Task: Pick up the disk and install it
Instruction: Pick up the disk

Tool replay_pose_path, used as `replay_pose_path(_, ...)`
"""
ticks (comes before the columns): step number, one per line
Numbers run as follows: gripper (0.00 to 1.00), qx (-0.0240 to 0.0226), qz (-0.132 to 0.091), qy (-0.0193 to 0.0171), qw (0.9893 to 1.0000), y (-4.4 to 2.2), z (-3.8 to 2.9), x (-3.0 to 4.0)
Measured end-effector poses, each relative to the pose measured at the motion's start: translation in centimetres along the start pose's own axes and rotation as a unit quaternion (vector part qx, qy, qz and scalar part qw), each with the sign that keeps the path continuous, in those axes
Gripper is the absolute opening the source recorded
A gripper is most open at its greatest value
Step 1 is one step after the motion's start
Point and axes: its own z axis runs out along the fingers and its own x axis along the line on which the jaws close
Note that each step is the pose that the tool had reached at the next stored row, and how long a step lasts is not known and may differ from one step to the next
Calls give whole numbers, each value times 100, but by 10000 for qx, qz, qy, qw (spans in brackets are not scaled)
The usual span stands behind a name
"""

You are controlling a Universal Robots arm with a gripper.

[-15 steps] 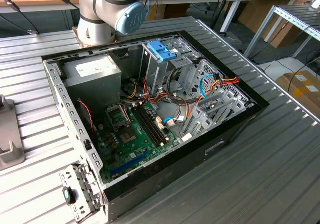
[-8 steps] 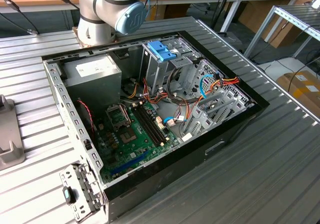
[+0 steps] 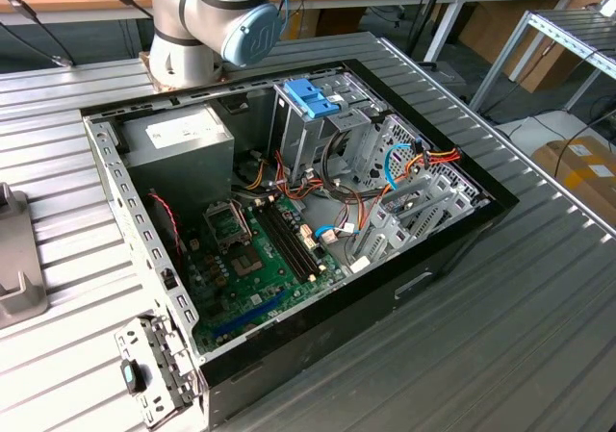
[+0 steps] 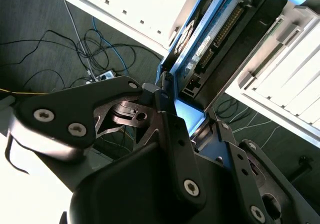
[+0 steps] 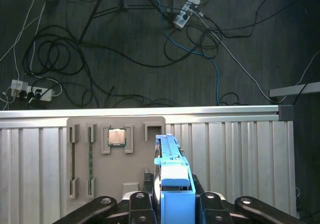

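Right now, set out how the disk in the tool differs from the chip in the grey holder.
Hold: the disk is clamped in the tool; the chip sits free in a recess of the grey holder.
Pose: the disk shows edge-on in the first wrist view; the chip lies flat, face to the camera.
Look: the disk is long with a light-blue frame; the chip is square and silver.
Both are flat computer parts.

Exterior view: soft, even overhead light; ribbed table [image 3: 539, 288] shows a mild sheen.
Computer case [image 3: 385, 302]: interior shaded beneath its walls, no hard shadows.
Second wrist view: table slats blown out white; glare on the disk [image 4: 187, 115].
First wrist view: floor [image 5: 125, 49] dim, table edge bright.
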Motion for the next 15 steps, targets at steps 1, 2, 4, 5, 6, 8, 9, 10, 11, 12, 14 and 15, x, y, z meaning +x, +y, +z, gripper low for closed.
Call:
replay_pose_path(1, 37, 0, 0, 0, 10000, 0, -3, 0)
replay_pose_path(2, 37, 0, 0, 0, 10000, 0, -7, -1)
replay_pose_path(4, 37, 0, 0, 0, 10000, 1, -22, -2)
replay_pose_path(5, 37, 0, 0, 0, 10000, 2, -29, -3)
replay_pose_path(6, 37, 0, 0, 0, 10000, 2, -34, -4)
replay_pose_path(8, 37, 0, 0, 0, 10000, 2, -46, -5)
replay_pose_path(9, 37, 0, 0, 0, 10000, 3, -51, -5)
replay_pose_path(10, 37, 0, 0, 0, 10000, 3, -54, -6)
replay_pose_path(11, 37, 0, 0, 0, 10000, 3, -60, -6)
replay_pose_path(12, 37, 0, 0, 0, 10000, 4, -64, -7)
replay_pose_path(14, 37, 0, 0, 0, 10000, 4, -73, -8)
replay_pose_path(15, 37, 0, 0, 0, 10000, 4, -79, -8)
